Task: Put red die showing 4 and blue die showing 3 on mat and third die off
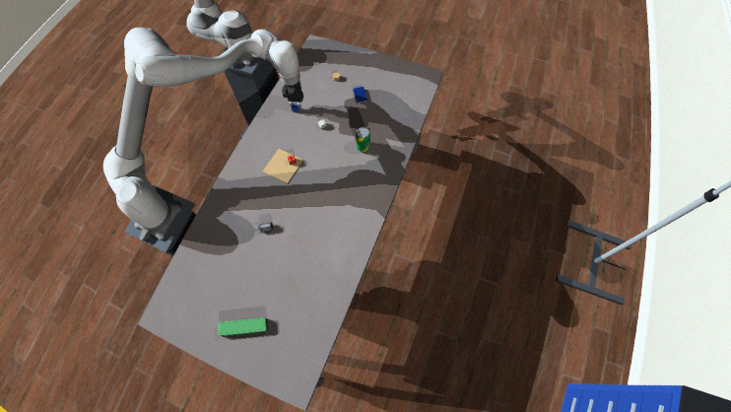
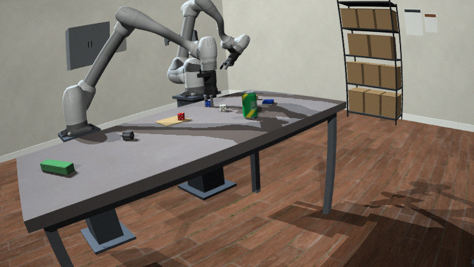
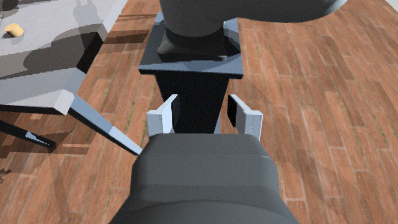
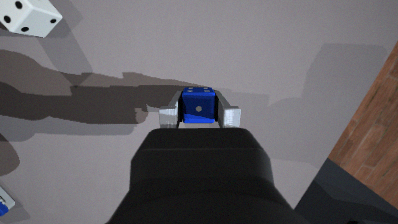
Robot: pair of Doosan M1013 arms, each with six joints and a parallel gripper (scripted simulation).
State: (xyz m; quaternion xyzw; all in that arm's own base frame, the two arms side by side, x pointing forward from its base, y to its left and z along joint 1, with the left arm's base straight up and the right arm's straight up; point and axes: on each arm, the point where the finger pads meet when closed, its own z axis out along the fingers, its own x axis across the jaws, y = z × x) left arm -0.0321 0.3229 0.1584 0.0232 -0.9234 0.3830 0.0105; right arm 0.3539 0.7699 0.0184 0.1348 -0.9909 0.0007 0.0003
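Note:
The blue die (image 1: 295, 108) (image 2: 207, 104) (image 4: 198, 114) stands on the table with a one-pip face up and is between the right gripper's fingers. The right gripper (image 2: 208, 100) (image 4: 199, 106) points down, its pads against two sides of the die. The red die (image 1: 291, 160) (image 2: 181, 116) sits on the tan mat (image 1: 276, 171) (image 2: 166, 122), towards its right edge; its top number is too small to read. The white die (image 1: 322, 123) (image 2: 222, 107) (image 4: 32, 17) lies on the table, off the mat. The left gripper (image 2: 224, 65) (image 3: 204, 110) is open and empty, beyond the table's far end.
A green can (image 1: 363, 140) (image 2: 249, 105) stands right of the white die. A blue box (image 1: 360, 94) (image 2: 267, 101) and a small tan cylinder (image 1: 336, 76) (image 3: 14, 30) lie at the far end. A dark grey object (image 1: 265, 227) (image 2: 128, 135) and a green block (image 1: 241, 326) (image 2: 57, 167) lie nearer.

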